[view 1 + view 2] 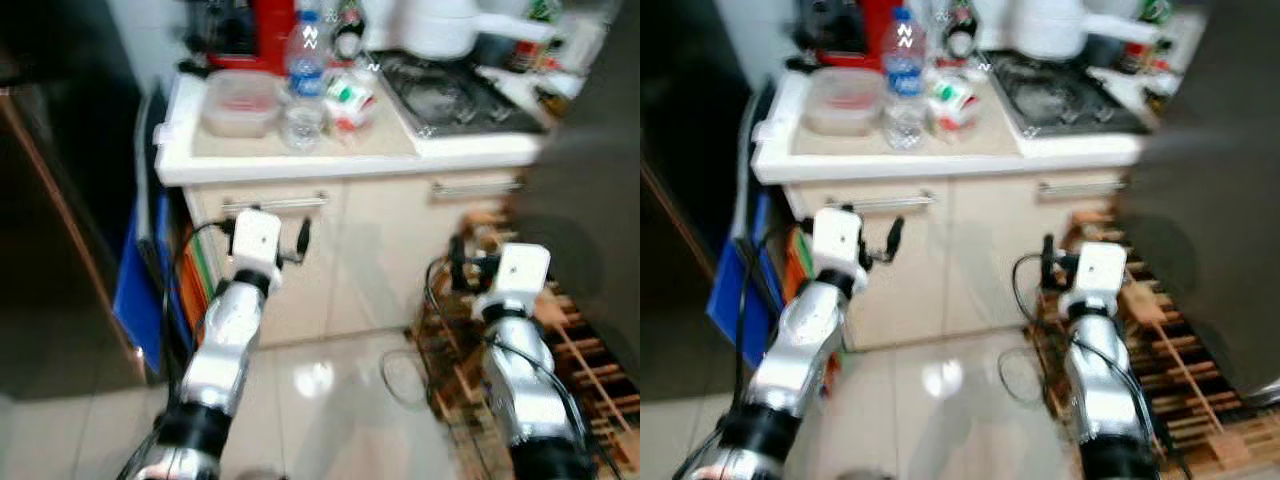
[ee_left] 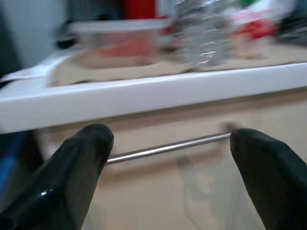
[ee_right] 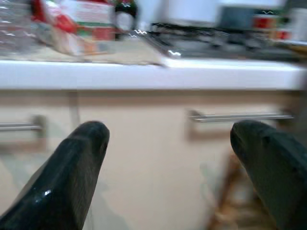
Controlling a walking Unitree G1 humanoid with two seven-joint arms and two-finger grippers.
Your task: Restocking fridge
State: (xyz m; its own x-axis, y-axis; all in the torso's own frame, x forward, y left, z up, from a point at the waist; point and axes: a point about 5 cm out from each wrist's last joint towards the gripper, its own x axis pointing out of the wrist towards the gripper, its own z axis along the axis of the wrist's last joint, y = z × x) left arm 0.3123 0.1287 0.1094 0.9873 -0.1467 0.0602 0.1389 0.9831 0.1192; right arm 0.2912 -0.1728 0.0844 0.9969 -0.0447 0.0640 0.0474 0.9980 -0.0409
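The left gripper [image 2: 163, 167] hangs released below the tabletop [image 1: 300, 160], the nearer arm to the upright water bottle [image 1: 306, 60] standing above and ahead. The right gripper [image 3: 168, 163], also released, faces the cabinet further right.

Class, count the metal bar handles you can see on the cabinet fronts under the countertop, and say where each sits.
2. One bar handle is on the cabinet front below the plastic container; the other handle is below the stove. Others may be hidden.

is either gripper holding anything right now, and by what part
Nothing is held. The left gripper and right gripper both have their fingers spread open on air, short of the counter.
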